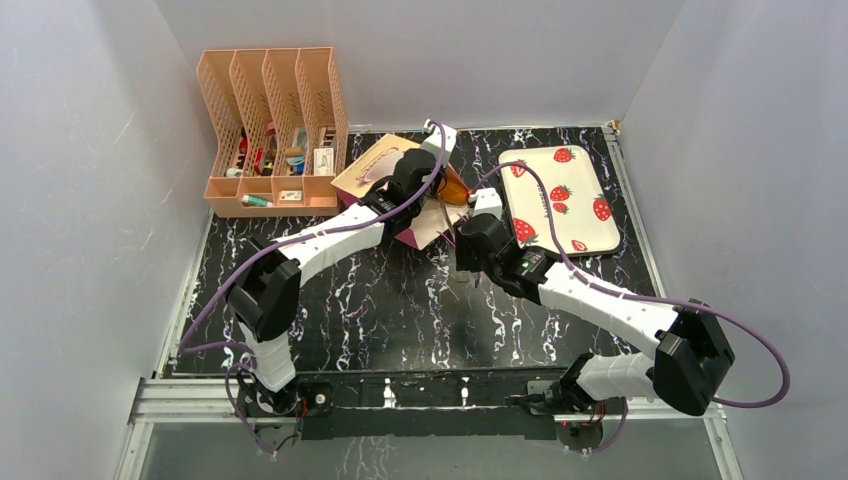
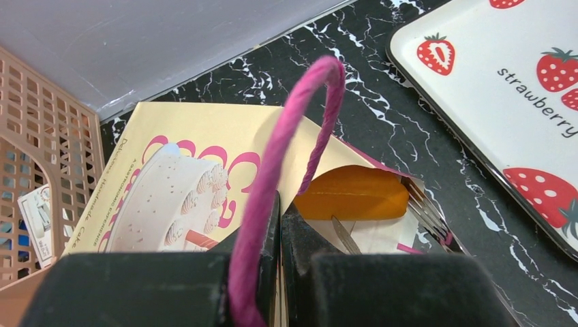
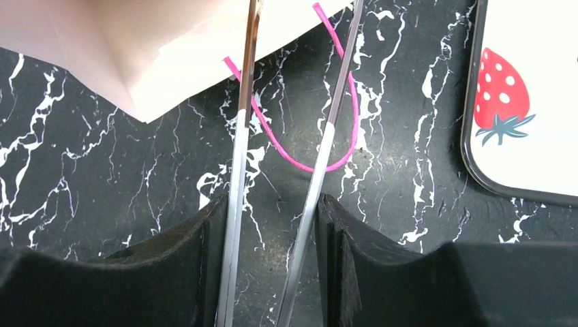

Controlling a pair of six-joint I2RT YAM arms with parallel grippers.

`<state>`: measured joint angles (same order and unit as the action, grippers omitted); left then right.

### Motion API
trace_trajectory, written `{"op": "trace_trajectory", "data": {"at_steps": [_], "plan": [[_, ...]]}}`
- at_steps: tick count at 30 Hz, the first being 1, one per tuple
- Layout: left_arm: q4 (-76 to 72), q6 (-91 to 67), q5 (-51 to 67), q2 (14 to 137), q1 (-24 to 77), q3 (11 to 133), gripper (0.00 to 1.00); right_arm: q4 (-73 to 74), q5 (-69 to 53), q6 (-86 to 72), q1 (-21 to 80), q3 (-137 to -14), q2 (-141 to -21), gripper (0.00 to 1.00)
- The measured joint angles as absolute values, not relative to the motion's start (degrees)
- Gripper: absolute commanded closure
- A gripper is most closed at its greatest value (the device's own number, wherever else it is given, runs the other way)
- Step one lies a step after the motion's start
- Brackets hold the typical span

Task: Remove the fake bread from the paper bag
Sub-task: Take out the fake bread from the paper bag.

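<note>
The paper bag lies on its side near the back, its tan face with a cake picture turned up. My left gripper is shut on the bag's upper rim at the mouth, and a pink string handle arches up beside its left finger. The orange fake bread shows inside the open mouth. My right gripper is shut on metal tongs, whose two arms run forward over the table and over the bag's edge. The tongs' tips sit at the mouth beside the bread.
A strawberry-print tray lies right of the bag, close to my right gripper. The peach file rack with small items stands at the back left, just left of the bag. The bag's other pink handle lies looped on the black marble table.
</note>
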<state>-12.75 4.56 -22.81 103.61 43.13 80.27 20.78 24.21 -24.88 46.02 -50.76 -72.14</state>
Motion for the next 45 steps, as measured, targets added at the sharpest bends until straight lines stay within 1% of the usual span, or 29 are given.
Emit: {"op": "trace_trajectory", "data": {"at_steps": [7,12,27,33,38,45], "plan": [[-11.1,5.1,-23.8,103.7,43.1,80.3,1.00,20.8,20.0,-23.9,45.9,-50.8,-72.0,0.85],[-10.6,5.1,-24.3,103.8,43.1,81.2,1.00,21.6,19.6,-24.4,47.2,-50.8,-70.5,0.85],[-10.2,4.9,-24.6,103.9,43.3,81.8,1.00,25.8,25.6,-28.5,58.5,-51.0,-69.6,0.85],[-10.3,5.0,-24.6,103.9,43.8,81.7,1.00,27.6,27.2,-31.3,60.0,-50.7,-68.3,0.86],[-10.8,5.3,-25.1,103.9,43.7,81.7,1.00,29.9,26.2,-33.0,61.2,-50.7,-65.5,0.86],[-11.7,5.3,-25.0,103.9,43.7,81.4,1.00,32.1,25.7,-33.3,62.3,-50.7,-64.6,0.86]]}}
